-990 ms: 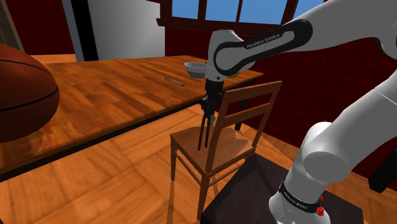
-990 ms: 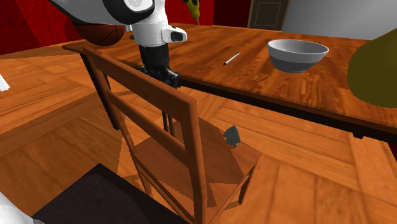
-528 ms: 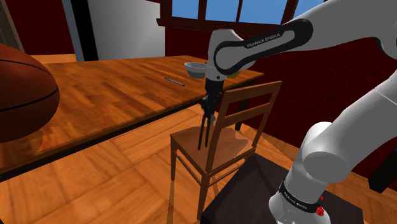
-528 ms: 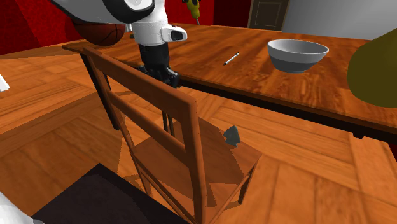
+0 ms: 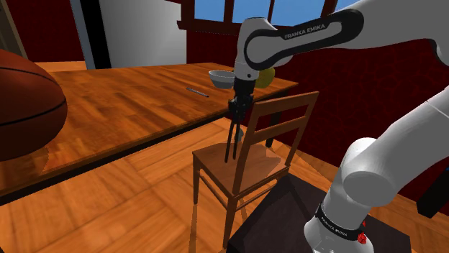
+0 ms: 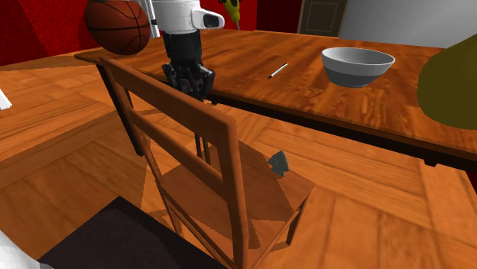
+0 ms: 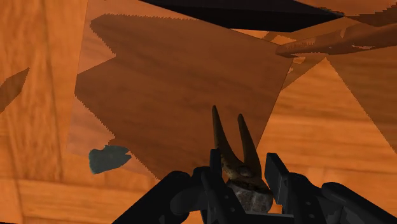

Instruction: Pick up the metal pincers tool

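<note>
pincers (image 7: 240,173) | dark brown | clasped in gripper (image 5: 236,115) | handles hanging down

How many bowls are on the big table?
1. The grey bowl sits on the wooden table, near a thin stick; the arm may hide others.

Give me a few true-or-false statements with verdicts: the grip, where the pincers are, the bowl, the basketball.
1. The gripper is shut on the pincers. True.
2. The pincers lie on the table. False: they hang handles-down from the gripper over the chair seat.
3. The grey bowl stands on the table. True.
4. The basketball sits on the chair. False: it is on the table.
</note>
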Tool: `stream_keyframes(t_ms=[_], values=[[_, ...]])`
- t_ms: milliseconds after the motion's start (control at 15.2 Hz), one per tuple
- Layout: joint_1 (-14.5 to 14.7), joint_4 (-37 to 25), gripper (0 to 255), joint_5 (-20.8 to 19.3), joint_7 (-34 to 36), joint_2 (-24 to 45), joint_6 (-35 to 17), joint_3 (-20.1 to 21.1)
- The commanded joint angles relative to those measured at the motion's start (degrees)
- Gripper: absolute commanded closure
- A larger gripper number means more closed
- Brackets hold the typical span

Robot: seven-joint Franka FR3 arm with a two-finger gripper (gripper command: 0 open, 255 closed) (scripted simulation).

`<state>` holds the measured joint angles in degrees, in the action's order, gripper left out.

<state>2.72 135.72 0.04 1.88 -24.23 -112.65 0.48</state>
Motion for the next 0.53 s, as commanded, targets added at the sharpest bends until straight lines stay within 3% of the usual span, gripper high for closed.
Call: stream_keyframes(t_ms=[0,462], values=[[0.07,-1.45,255,0.05,0.16,-0.21,1.67,0.12],[0.07,-5.02,255,0.05,0.15,-0.7,5.73,0.1]])
